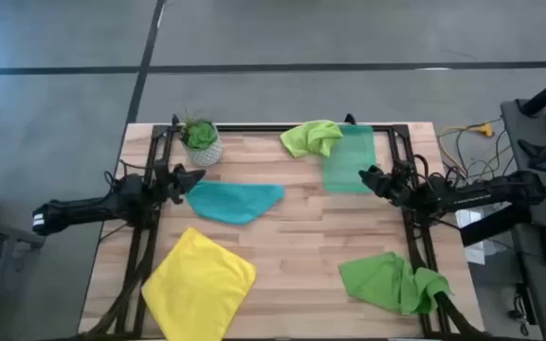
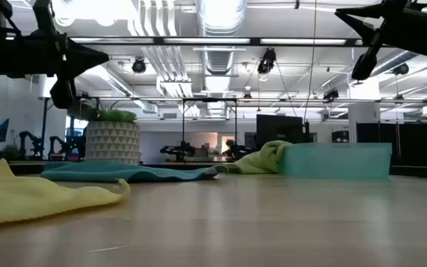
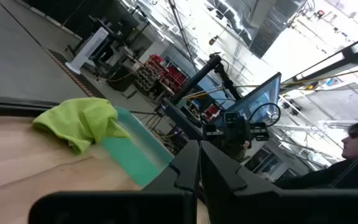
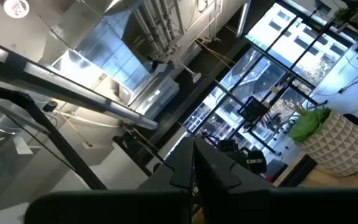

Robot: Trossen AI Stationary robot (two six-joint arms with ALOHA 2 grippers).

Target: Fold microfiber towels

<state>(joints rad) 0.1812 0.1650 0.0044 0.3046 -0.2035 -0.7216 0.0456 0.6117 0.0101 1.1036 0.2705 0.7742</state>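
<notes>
From above, the left gripper (image 1: 195,177) hangs closed and empty at the teal towel's (image 1: 235,201) left end; the right gripper (image 1: 366,175), closed too, hovers beside the green bin (image 1: 351,159). The yellow towel (image 1: 198,282) lies near left, one lime towel (image 1: 393,281) near right, another lime towel (image 1: 313,136) draped on the bin. At table level, the yellow towel (image 2: 28,194) lies nearest, the teal (image 2: 124,173) beyond it by a white planter (image 2: 113,141). The left wrist view shows pressed-together fingers (image 3: 219,177).

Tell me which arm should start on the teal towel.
Left. The left gripper hangs right beside the teal towel, fingers shut. The right gripper is across the table by the green bin.
</notes>
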